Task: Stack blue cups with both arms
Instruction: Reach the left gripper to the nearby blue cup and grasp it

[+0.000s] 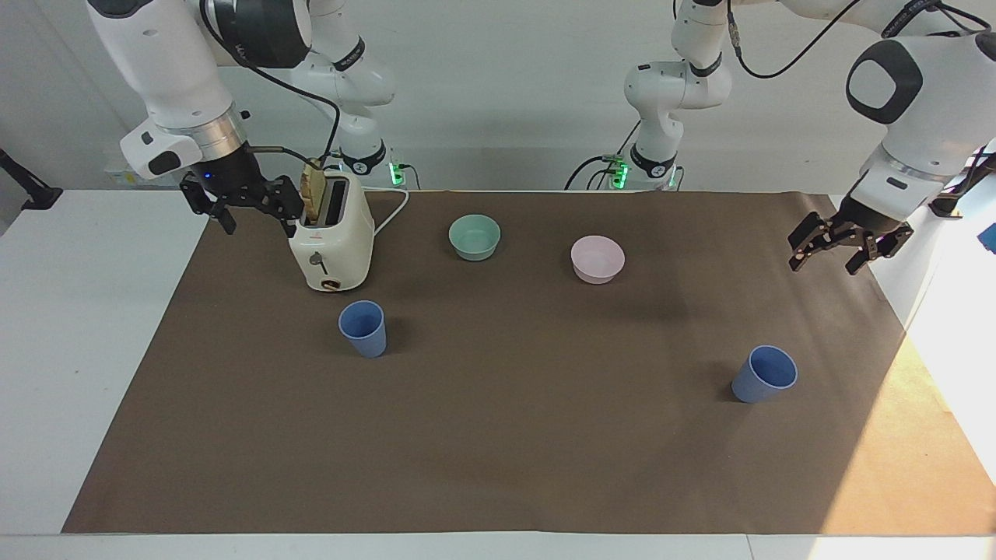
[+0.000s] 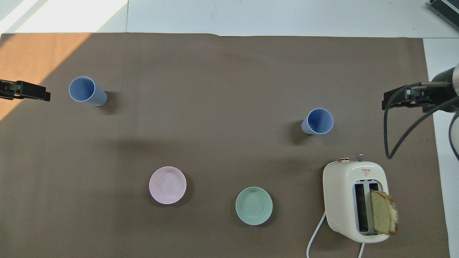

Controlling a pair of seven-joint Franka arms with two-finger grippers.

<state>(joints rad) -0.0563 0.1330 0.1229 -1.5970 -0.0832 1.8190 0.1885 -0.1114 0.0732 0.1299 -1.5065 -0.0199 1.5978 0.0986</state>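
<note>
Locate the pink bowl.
The pink bowl stands on the mat beside the teal bowl, toward the left arm's end, nearer the robots than both cups.

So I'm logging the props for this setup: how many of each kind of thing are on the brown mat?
Blue cups: 2
Bowls: 2, teal and pink
Toaster: 1
Bread slice: 1, in the toaster
Total: 6
</note>
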